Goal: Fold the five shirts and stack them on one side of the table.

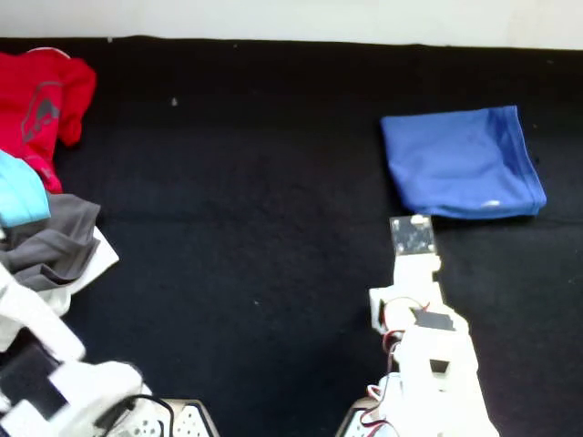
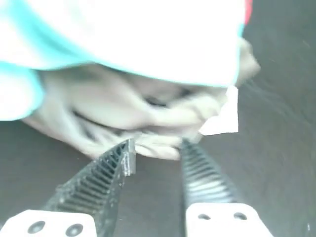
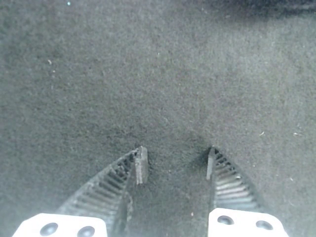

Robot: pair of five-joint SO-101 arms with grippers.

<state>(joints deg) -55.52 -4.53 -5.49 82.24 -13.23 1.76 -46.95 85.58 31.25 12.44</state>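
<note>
Blue and already folded, one shirt (image 1: pixel 460 162) is laid at the upper right of the high view; the unfolded shirts (image 1: pixel 55 241) are heaped at its left edge. Both pincers are held open and empty: the left gripper (image 2: pixel 157 148) at the heap, the right gripper (image 3: pixel 176 159) over bare table (image 3: pixel 148 74). Fetching the next shirt is judged in hand; one garment alone must be pinched.

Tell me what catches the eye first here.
A neatly folded blue shirt lies alone just beyond the right arm. On the other side, a rumpled heap of shirts, red, cyan, grey and white, lies unfolded, with the left gripper open right at it.
</note>
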